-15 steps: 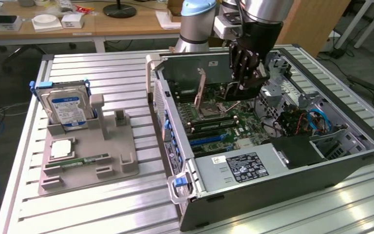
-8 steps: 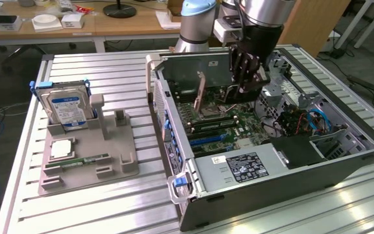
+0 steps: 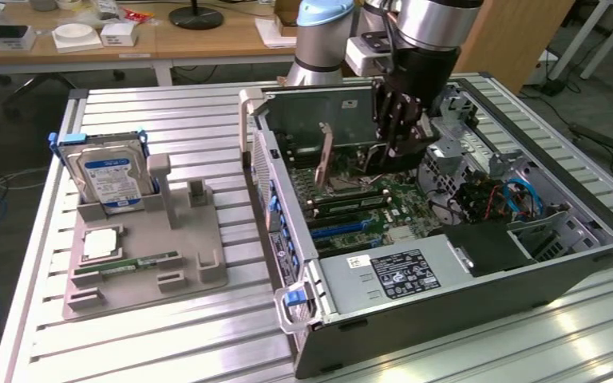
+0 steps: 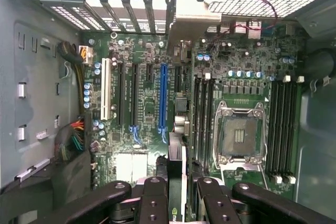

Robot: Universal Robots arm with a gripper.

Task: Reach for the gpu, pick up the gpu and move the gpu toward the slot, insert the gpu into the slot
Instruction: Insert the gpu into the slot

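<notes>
My gripper (image 3: pixel 397 152) reaches down into the open computer case (image 3: pixel 562 263) and is shut on the gpu (image 3: pixel 326 159), a thin dark card held on edge above the motherboard. In the wrist view the gpu (image 4: pixel 177 148) runs edge-on from between my fingers (image 4: pixel 155 184) to its silver bracket (image 4: pixel 189 17) at the case's rear openings. The card lies just beside the long blue slot (image 4: pixel 163 98), over a neighbouring black slot. I cannot tell whether its edge touches a slot.
A CPU socket (image 4: pixel 239 135) and memory slots (image 4: pixel 281 129) lie close to the card. The power supply (image 3: pixel 392 275) fills the case's near end. On the exterior view's left, a grey fixture (image 3: pixel 147 279) holds a hard drive (image 3: pixel 115 175) and a green memory stick (image 3: pixel 141 262).
</notes>
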